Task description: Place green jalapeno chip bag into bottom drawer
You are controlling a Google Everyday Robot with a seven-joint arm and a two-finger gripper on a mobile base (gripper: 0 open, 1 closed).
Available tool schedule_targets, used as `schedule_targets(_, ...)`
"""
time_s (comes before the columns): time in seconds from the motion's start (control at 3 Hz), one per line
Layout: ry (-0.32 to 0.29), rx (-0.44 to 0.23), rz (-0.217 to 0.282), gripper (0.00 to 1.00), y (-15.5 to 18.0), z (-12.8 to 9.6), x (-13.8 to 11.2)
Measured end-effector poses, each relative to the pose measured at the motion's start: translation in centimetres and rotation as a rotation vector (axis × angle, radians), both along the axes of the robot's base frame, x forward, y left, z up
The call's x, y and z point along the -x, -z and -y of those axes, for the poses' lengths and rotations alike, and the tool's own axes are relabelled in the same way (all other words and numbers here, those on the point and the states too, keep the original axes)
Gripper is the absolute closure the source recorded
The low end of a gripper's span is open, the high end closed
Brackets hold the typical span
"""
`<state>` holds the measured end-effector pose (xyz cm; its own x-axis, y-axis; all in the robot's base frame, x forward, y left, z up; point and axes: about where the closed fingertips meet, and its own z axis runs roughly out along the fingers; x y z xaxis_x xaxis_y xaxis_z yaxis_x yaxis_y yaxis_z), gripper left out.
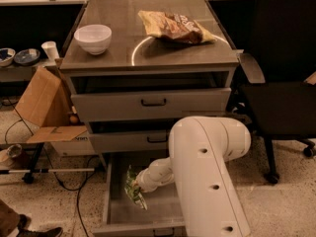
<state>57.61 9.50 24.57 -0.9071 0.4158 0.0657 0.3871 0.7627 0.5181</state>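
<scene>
While the bottom drawer (106, 196) of the grey metal cabinet (148, 56) stands pulled far out toward the camera, its plain grey floor is open to sight. The robot's white arm (207, 172) reaches into it from the right, the bulky near link covering the drawer's right side. The gripper (138, 181) sits at the arm's end, low over the left half of the drawer. The green jalapeno chip bag (132, 191) is right at its tip, touching it. The bag is inside the drawer's outline, near the left wall, standing roughly on end and leaning a little, its crinkled green foil catching the light. From here it cannot be told whether the gripper is clamped on the bag or has let it go, and it is also unclear whether the bag's lower edge rests on the drawer floor. Above, the middle drawer (123, 142) and the top drawer (148, 104) show their grey fronts and small dark handles. On the cabinet top a white bowl (93, 37) sits at the left, and a tan-and-brown chip bag (175, 27) lies at the right, well apart from it. A black office chair (281, 83) stands just right of the cabinet, and an open cardboard box (42, 100) leans at its left.
</scene>
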Motion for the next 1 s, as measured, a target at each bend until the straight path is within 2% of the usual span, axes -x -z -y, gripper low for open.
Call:
schedule_targets(0.33,0.0,-0.001,0.0,0.19,0.01,0.01,0.0)
schedule_targets(0.67,0.0,-0.001,0.0,0.0,0.02,0.0,0.0)
schedule_targets(1.0,0.0,-0.001,0.0,0.0,0.02,0.0,0.0)
